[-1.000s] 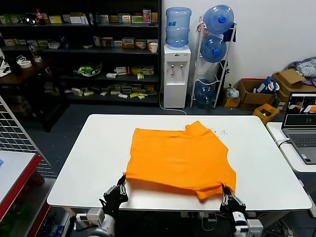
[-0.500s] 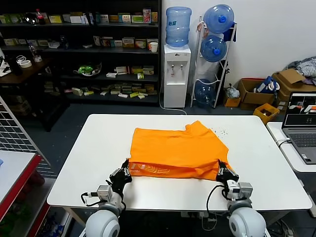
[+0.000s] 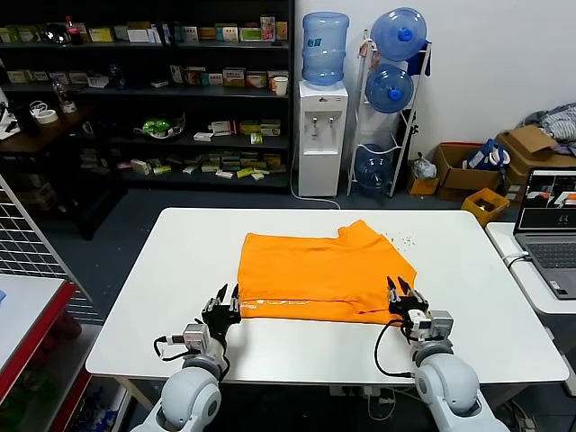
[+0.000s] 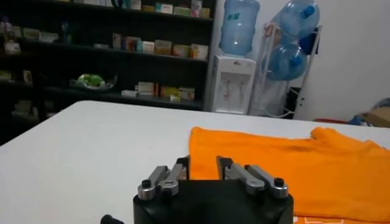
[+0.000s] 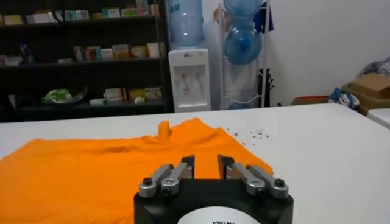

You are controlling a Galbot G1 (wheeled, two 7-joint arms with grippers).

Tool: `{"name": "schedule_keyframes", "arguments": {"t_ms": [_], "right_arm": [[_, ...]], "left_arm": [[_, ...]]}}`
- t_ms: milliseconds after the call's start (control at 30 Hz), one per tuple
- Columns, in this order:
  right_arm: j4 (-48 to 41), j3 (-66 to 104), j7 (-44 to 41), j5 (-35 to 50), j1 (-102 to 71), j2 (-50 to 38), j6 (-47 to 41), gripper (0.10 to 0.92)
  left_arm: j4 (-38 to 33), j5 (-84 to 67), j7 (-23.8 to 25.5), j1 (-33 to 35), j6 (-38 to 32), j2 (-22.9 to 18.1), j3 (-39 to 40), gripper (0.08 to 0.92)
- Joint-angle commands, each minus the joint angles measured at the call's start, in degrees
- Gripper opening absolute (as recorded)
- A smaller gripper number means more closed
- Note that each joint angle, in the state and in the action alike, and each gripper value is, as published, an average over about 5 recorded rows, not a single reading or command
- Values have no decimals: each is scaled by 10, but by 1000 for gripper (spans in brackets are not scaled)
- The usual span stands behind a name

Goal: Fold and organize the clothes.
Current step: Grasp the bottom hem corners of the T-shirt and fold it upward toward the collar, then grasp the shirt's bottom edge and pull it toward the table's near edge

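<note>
1. I see the white surface [image 3: 144, 297] carrying the orange T-shirt [image 3: 324, 270] mid-surface, its long axis running left to right, already doubled over.
2. Both grippers' fingertips reach past its near folded edge, so each arm is equally close.
3. My left gripper [image 3: 222, 302] sits at the near-left corner, fingers parted and holding nothing.
4. My right gripper [image 3: 404, 294] at the near-right corner looks likewise open and empty.

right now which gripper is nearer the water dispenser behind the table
Right. The right gripper sits at the T-shirt's near right corner, more directly below the water dispenser. The left gripper is at the near left corner, farther across.
</note>
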Motion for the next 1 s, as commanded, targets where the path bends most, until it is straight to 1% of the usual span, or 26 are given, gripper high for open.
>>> {"name": "schedule_keyframes", "arguments": {"t_ms": [33,167,300,400,467,633,867,933,1000], "right_arm": [[25,25,-35,-19,-56,-17,18,537],[28,46,-46,-5,-91,-30,24,650],[13,63,-49,15,-107,-35,24,765],[-2,69,-51,22,-107,-33,23,812],[-10,71,-51,27,-104,-32,21,819],[-30,66,-54,30,-95,-26,19,822],[-41,59,-54,34,-85,-20,14,823],[-44,58,-55,36,-82,-20,13,811],[-46,56,-55,37,-80,-20,12,773]], "left_arm": [[-43,3,10,49,7,19,-9,502],[-41,1,22,73,5,20,-16,615],[-10,-6,40,72,2,7,-20,727],[23,-6,55,62,-5,-4,-22,794],[40,-5,62,54,-8,-9,-22,816],[74,-2,67,36,-8,-19,-22,822],[86,-2,68,30,-8,-20,-22,823],[88,-2,67,29,-8,-20,-21,823],[89,-2,67,27,-8,-20,-20,823]]}}
